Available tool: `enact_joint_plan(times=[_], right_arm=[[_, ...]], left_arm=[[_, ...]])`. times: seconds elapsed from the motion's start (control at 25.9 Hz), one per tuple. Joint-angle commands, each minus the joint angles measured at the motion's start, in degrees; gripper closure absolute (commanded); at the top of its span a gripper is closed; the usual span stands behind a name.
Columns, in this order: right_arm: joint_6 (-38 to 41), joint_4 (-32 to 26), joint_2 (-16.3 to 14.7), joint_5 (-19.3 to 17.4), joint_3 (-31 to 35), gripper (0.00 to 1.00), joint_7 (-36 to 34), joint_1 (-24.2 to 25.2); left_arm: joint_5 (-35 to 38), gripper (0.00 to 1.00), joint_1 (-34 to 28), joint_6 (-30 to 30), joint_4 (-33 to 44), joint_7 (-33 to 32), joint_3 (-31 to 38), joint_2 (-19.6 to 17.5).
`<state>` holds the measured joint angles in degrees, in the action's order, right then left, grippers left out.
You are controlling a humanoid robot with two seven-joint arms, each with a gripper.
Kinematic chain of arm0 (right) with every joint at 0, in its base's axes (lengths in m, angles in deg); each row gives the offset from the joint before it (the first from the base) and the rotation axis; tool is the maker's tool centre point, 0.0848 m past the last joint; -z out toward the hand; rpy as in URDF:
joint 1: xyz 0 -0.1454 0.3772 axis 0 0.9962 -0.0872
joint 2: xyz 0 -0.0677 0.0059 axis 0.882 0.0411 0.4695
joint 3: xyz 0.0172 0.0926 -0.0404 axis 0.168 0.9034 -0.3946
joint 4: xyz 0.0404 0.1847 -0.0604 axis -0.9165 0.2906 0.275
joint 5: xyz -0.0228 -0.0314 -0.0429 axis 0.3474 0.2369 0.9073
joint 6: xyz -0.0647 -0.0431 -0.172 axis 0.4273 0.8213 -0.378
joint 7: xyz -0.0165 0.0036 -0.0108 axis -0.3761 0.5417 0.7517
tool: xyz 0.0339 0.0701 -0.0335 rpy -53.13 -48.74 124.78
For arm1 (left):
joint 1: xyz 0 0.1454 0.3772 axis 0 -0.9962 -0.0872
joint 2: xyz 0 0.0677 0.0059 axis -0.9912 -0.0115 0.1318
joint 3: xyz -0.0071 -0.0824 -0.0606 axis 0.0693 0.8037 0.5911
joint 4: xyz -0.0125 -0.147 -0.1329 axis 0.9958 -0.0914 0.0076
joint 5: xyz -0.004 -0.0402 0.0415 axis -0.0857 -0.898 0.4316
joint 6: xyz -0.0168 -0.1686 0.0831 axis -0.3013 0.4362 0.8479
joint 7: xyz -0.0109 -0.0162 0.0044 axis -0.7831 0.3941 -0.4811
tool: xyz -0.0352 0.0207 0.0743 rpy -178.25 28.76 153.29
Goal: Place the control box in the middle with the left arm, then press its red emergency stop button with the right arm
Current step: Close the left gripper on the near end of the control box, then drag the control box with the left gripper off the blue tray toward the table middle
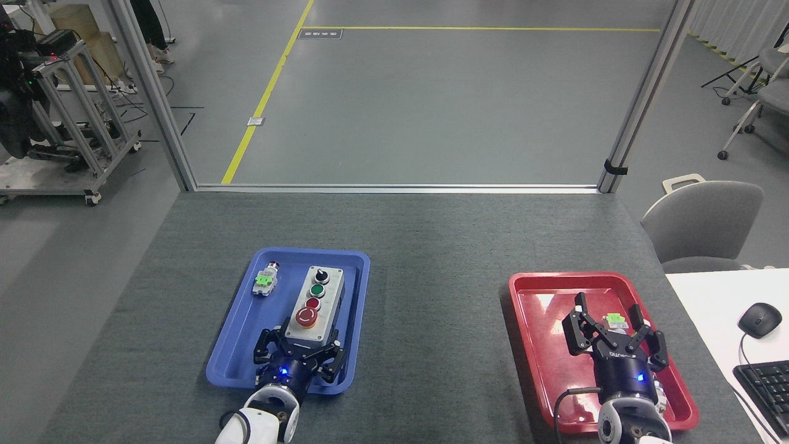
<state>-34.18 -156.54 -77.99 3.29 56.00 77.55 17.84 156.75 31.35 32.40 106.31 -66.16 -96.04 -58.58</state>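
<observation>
The control box (316,304) lies in the blue tray (243,320) at lower left of the frame, its long axis running toward the top of the frame. Its red emergency stop button (306,316) sits nearest the bottom, in a row with a smaller red button, a green button and a black knob. The left end effector (299,347) has its fingers set around the box's near end, narrowed against both sides. A small silver-and-green part (265,280) lies beside the box in the same tray. The middle (437,296) of the desk is bare grey felt. At lower right, the right end effector (610,319) is spread wide over the red tray (536,345), holding nothing.
</observation>
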Motion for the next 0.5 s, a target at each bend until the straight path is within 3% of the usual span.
enact_joint_plan(times=[0.0,0.43,0.46], right_arm=[[0.0,0.0,0.0,0.0,0.0,0.00,0.0,0.0],[0.1,0.0,0.0,0.0,0.0,0.00,0.0,0.1],[0.1,0.0,0.0,0.0,0.0,0.00,0.0,0.0]], left_arm=[[-0.5,0.01,1.1,0.0,-3.3,-0.4,-0.2,1.0],[-0.7,0.02,5.4,0.0,-8.3,-0.5,-0.2,2.2],[-0.7,0.07,5.4,0.0,-8.3,-0.5,-0.2,2.2]])
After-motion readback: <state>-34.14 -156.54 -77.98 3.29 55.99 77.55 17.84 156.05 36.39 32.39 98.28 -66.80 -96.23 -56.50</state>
